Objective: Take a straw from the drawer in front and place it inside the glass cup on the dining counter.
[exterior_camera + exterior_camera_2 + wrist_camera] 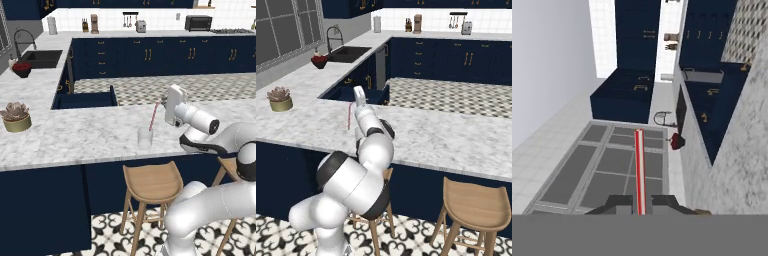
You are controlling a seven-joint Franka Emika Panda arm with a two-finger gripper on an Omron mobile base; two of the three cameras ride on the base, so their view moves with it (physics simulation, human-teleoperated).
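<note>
The fingers (161,103) are shut tight on the straw (153,118), pinching its upper end. In the hand view the straw (639,170) runs straight out from between the two dark tips as a thin pink-red line. From the left base view it hangs down at a slight slant from the hand, its lower end lining up with the rim of the cup (145,137) but still outside it; whether it touches the glass cannot be told. The cup stands upright on the white speckled worktop (75,135), near its near edge and just left of the arm's forearm. In the right base view the straw (349,115) shows as a thin line to the left of the wrist, above the worktop (446,135).

The drawer (85,100) stands pulled open at the far side of the worktop, left of the hand, its navy inside in shadow. A succulent in a tan pot (16,117) sits at the worktop's left end, well apart from the cup. Two wooden stools (150,187) stand below the near edge.
</note>
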